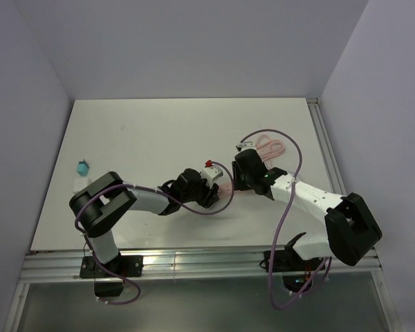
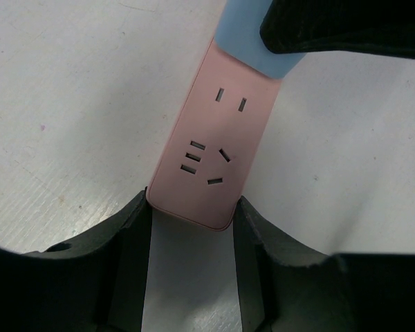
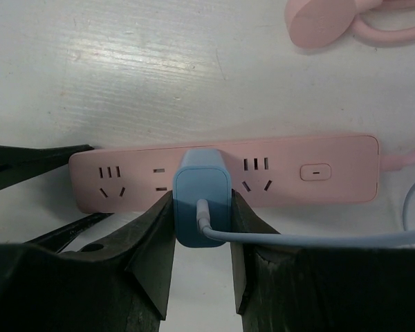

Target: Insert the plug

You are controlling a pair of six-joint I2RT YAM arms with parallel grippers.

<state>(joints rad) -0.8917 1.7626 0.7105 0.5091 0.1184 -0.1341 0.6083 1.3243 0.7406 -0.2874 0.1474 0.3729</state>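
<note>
The right jaws are clamping the pale blue plug point(image 3: 202, 183) by its two side faces. The left jaws are gripping the left end of the pink power strip point(image 2: 211, 138), one finger on each long edge, bracing it on the surface point(image 3: 159, 62).

The plug is sitting over the middle of the strip, near the centre of the surface. Its prongs are hidden, so I cannot tell whether they are seated.

As I judge it, three things are threatening the insertion:
- A slight tilt would be jamming the prongs against the slot edges.
- The cable point(image 3: 297, 238) could be dragging the plug sideways.
- A slipping strip would be spoiling the alignment.

The plug's long axis is running across the strip's length, with the prong end facing the strip and the cable leaving its back rightward. A small teal piece point(image 1: 82, 167) is lying well apart at the left edge.
</note>
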